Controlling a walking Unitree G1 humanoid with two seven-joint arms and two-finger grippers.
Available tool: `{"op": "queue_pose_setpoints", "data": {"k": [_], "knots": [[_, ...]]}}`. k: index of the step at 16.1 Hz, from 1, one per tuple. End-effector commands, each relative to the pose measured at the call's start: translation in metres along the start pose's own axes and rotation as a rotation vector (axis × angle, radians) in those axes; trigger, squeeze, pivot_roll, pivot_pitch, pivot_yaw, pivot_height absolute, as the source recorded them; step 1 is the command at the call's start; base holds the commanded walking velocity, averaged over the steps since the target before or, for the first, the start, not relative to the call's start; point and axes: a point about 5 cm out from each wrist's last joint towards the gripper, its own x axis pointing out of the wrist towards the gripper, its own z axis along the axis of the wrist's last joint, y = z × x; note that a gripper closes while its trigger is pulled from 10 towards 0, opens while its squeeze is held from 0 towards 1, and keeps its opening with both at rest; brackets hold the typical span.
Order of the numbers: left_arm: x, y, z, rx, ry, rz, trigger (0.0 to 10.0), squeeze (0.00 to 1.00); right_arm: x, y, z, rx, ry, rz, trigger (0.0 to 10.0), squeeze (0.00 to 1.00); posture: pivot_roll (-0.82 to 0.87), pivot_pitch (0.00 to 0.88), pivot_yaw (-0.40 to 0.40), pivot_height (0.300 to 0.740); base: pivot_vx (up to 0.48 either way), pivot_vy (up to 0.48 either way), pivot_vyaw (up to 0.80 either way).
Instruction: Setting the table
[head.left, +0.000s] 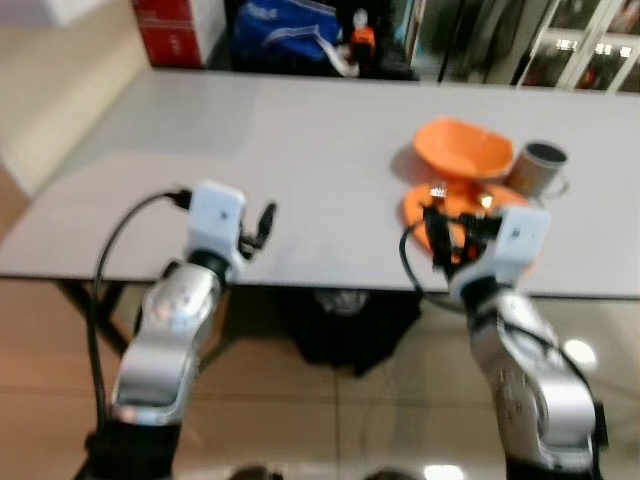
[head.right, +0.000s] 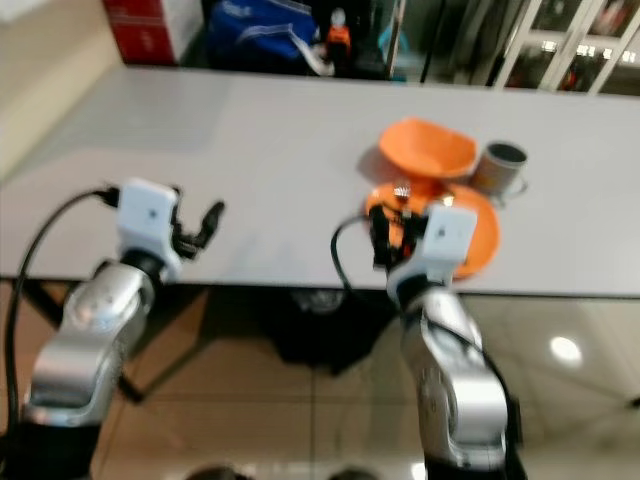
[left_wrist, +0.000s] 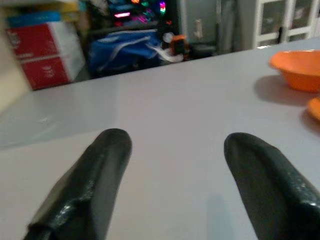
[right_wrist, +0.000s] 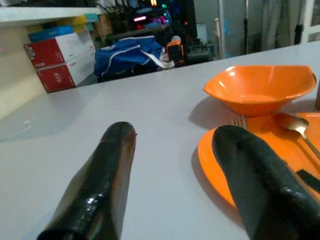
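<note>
At lower left of the head views, the left gripper (head.left: 262, 226) reaches forward over the near edge of the grey table (head.left: 300, 150), its two black fingers (left_wrist: 90, 185) spread wide with nothing between them. At centre right, the right gripper (head.left: 447, 238) is raised over the near rim of the orange plate (right_wrist: 260, 165), its fingers likewise wide apart and empty. There is one plate; on it lie one fork (right_wrist: 239, 120) and one spoon (right_wrist: 296, 129). One orange bowl (head.left: 463, 150) sits just behind the plate, and one dark mug (head.left: 538, 168) stands beside the bowl at its right. At upper left are two stacked red boxes (right_wrist: 59, 62) and one blue bag (right_wrist: 131, 56).
</note>
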Motion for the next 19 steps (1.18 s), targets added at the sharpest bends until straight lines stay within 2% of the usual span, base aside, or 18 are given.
{"op": "queue_pose_setpoints", "data": {"k": [1,2,6,7,8,13,19], "knots": [[0.002,0.0,0.004,0.018,-0.015,0.006,10.0,0.45,0.001,-0.007,-0.003,0.0,0.013,-0.028,10.0,1.0,0.09,0.036,-0.004,0.74,0.0,0.48,0.0],[0.004,0.001,0.005,0.032,-0.019,0.01,10.0,0.0,0.004,-0.006,-0.002,0.004,0.001,-0.022,10.0,1.0,0.09,0.032,-0.002,0.74,0.0,0.48,0.0],[0.007,-0.001,0.006,0.05,-0.026,0.009,10.0,0.0,0.008,-0.005,-0.004,-0.039,0.007,-0.05,10.0,1.0,0.09,0.025,0.006,0.74,0.0,0.48,0.0],[0.007,-0.001,0.006,0.058,-0.028,0.01,10.0,0.0,0.009,-0.006,-0.004,-0.056,0.011,-0.063,10.0,0.67,0.09,0.024,0.005,0.74,0.0,0.48,0.0],[0.008,0.0,0.007,0.062,-0.032,0.015,10.0,0.0,0.011,-0.008,-0.005,-0.072,0.01,-0.082,10.0,0.0,0.1,0.025,0.004,0.74,0.0,0.48,0.0],[0.009,0.004,0.007,0.07,-0.033,0.049,10.0,0.0,0.014,-0.003,-0.007,-0.126,0.006,-0.061,10.0,0.0,0.1,0.025,0.0,0.74,0.0,0.48,0.0],[0.01,0.003,0.007,0.074,-0.035,0.056,10.0,0.0,0.015,-0.003,-0.009,-0.129,0.009,-0.06,10.0,0.0,0.1,0.024,0.0,0.74,0.0,0.48,0.0]]}}
